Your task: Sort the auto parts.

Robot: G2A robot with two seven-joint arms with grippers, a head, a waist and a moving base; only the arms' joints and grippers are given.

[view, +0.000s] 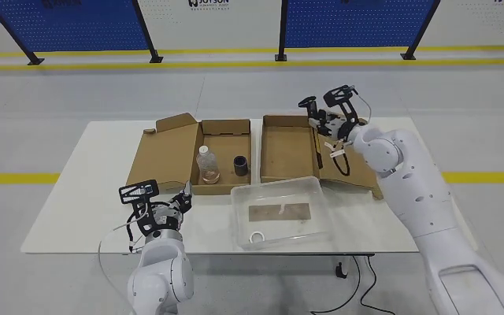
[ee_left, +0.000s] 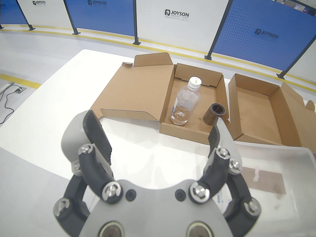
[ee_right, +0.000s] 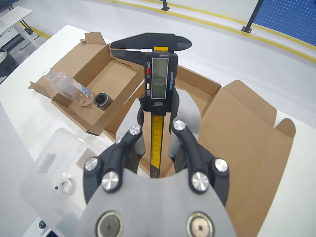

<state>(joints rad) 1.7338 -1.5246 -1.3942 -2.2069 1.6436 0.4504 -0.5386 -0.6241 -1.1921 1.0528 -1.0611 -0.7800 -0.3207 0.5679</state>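
Observation:
My right gripper [view: 323, 118] [ee_right: 158, 109] is shut on a black digital caliper [ee_right: 160, 80] [view: 305, 103] with a yellow scale, held in the air over the right cardboard box [view: 287, 153] [ee_right: 242, 134], whose floor is bare. The left cardboard box [view: 224, 130] [ee_left: 195, 129] holds a clear plastic bottle [view: 208, 164] [ee_left: 185, 102] and a black cylindrical bearing [view: 241, 165] [ee_left: 214, 113]. Near the table's front left, my left gripper [view: 185, 197] [ee_left: 153, 118] stands open with nothing between its fingers, short of the left box.
A clear plastic tray [view: 315, 228] [ee_left: 284, 154] sits in front of the two boxes, with a small white ring [view: 257, 237] [ee_right: 65, 186] inside. Both boxes have their lids folded outward. White tabletop lies bare to the far left.

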